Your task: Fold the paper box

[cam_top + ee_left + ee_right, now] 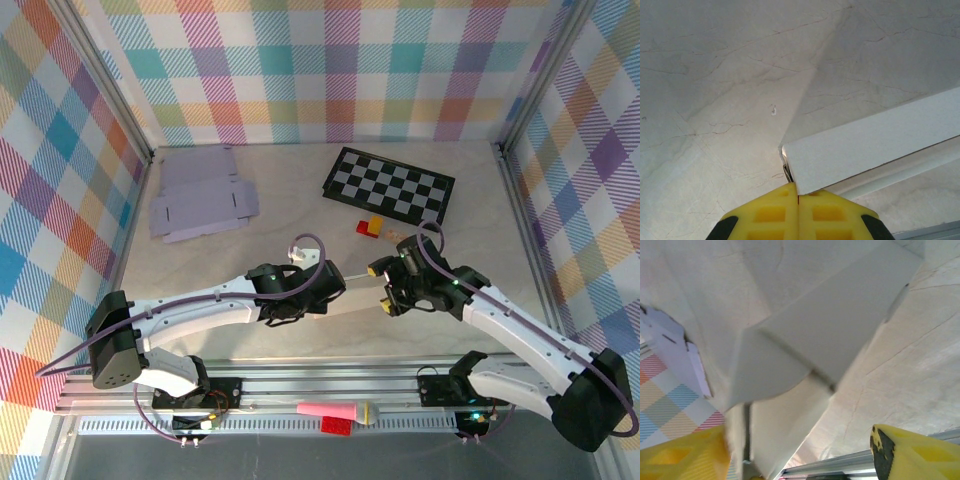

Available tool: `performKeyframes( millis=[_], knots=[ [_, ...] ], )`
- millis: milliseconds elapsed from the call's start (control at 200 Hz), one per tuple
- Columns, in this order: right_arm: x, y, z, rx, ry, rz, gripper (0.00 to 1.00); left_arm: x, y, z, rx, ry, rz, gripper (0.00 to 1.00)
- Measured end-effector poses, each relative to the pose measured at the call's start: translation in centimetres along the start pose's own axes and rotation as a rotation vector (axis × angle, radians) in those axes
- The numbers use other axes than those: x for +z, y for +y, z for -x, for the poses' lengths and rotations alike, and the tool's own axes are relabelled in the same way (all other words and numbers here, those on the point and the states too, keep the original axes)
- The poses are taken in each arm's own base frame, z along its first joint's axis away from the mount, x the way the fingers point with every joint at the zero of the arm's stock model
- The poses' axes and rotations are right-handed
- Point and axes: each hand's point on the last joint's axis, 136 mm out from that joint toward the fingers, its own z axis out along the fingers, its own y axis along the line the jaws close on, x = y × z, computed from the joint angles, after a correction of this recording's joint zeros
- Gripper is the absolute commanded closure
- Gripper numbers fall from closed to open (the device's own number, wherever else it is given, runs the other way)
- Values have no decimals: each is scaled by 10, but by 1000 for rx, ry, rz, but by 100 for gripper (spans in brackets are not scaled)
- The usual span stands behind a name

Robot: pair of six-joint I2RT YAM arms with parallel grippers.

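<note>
Your left gripper (798,192) clenches the paper box (875,145) at 9 o'clock; your right gripper (800,450) gapes around its 3 o'clock end; closing off-crease could crumple it.

paper box (840,325): blurred, cut by top edge
paper box ends: covered by left gripper (338,290) and right gripper (385,296)
red-yellow bits (372,226): a red block and a yellow block

paper box (865,145) was thin white card, matt and smooth, edges crisp. table (250,250) looked like pale marble with thin veins, smooth, slight sheen. left gripper fingers (770,212) and right gripper fingers (905,455) were matt yellow plastic. flat sheets (200,205) looked like lilac cardboard, matt. front rail (330,378) was bare silver metal.
</note>
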Motion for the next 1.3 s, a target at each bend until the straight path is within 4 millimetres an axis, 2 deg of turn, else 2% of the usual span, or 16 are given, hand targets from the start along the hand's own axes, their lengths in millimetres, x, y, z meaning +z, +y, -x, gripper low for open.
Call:
performKeyframes(
  millis=[235, 320, 460, 675, 800, 905, 1040, 1165, 1300],
  knots=[
    [6, 7, -1, 7, 7, 22, 46, 0, -1, -1, 4, -4, 1, 100],
    [7, 9, -1, 11, 10, 28, 49, -1, -1, -1, 2, -4, -3, 84],
    [7, 9, -2, 14, 14, 29, 52, -6, 2, -7, -14, 12, -18, 69],
    [8, 9, -3, 18, 23, 26, 56, -44, -1, 4, -122, -19, -147, 56],
    [8, 10, -3, 18, 24, 26, 56, -60, 8, 16, -278, -31, -221, 55],
    [8, 10, -3, 18, 24, 26, 57, -49, 27, 20, -441, -7, -218, 56],
    [7, 10, -3, 18, 24, 26, 57, -27, 39, 10, -581, 50, -195, 57],
    [7, 9, -3, 18, 24, 25, 57, -15, 36, 6, -672, 86, -229, 57],
    [7, 9, -4, 18, 24, 25, 57, -11, 21, 11, -728, 109, -296, 57]
  ],
)
